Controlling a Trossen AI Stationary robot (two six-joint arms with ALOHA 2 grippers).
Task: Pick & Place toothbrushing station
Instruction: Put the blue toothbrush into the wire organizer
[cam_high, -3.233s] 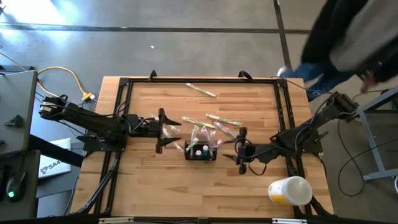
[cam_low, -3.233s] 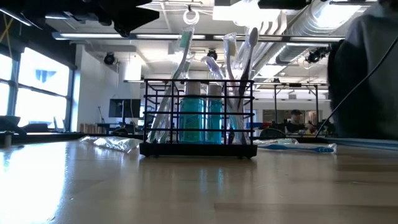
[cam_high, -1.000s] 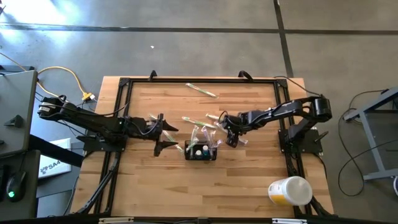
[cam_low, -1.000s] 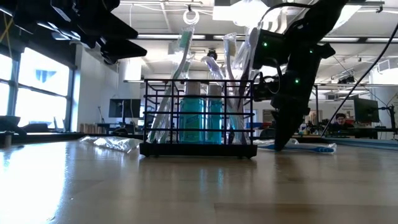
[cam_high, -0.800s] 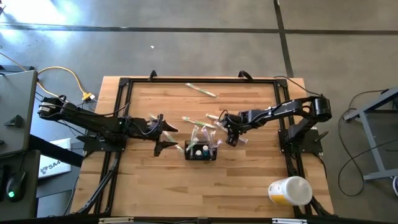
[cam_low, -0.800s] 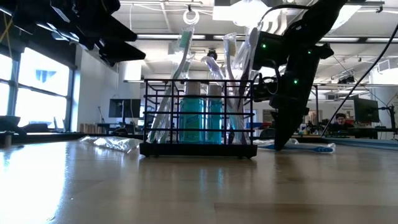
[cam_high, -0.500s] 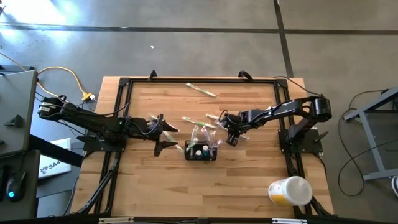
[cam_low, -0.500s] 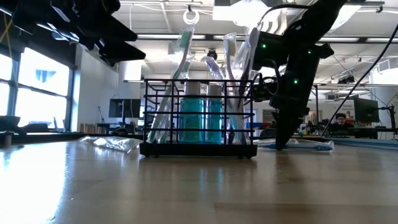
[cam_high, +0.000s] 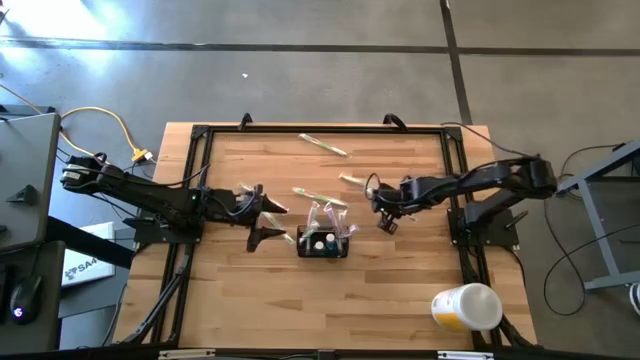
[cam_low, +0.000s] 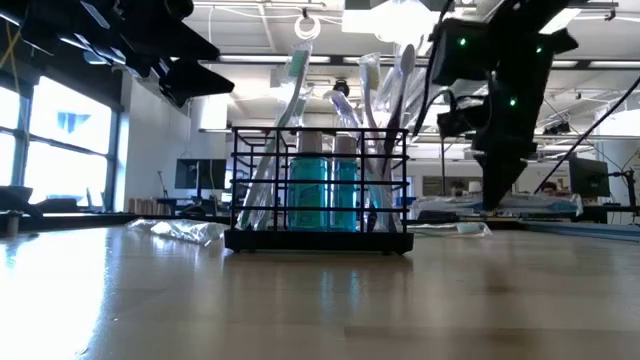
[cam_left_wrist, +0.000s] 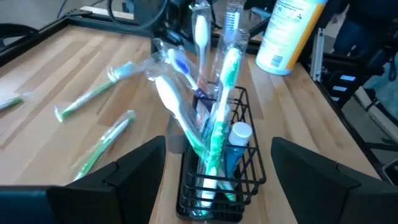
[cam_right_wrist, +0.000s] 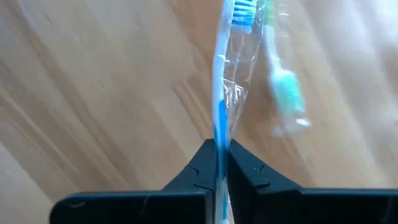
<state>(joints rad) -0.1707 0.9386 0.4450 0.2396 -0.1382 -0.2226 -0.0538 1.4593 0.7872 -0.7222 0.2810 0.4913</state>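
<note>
The toothbrushing station, a small black wire caddy (cam_high: 322, 243) (cam_low: 320, 190), stands on the tabletop with upright wrapped toothbrushes and blue bottles in it. My left gripper (cam_high: 262, 215) (cam_left_wrist: 217, 146) hovers open just left of the caddy (cam_left_wrist: 214, 168), touching nothing. My right gripper (cam_high: 385, 215) (cam_right_wrist: 217, 146) is to the right of the caddy, shut on a blue-and-white toothbrush (cam_right_wrist: 224, 68) in a clear wrapper. A green wrapped toothbrush (cam_right_wrist: 283, 87) lies on the wood beneath it. My right gripper pinches the wrapped toothbrush's handle (cam_right_wrist: 219, 134) between its two fingers, wrapper and all. In the low view the fingers (cam_low: 497, 195) point down from above. The brush head (cam_right_wrist: 239, 9) sticks out beyond the fingertips, and the toothbrush is lifted clear of the table.
More wrapped toothbrushes lie loose on the wood behind the caddy (cam_high: 322, 144) (cam_high: 320, 195) (cam_high: 352, 181). A white-and-yellow cup (cam_high: 466, 306) stands upright at the near right corner. A black frame (cam_high: 205, 135) borders the tabletop.
My right gripper has shut on the wrapped toothbrush lying right of the caddy. It has then lifted it off the wood and drawn it toward the table's right edge. My left gripper has moved down a little, open.
</note>
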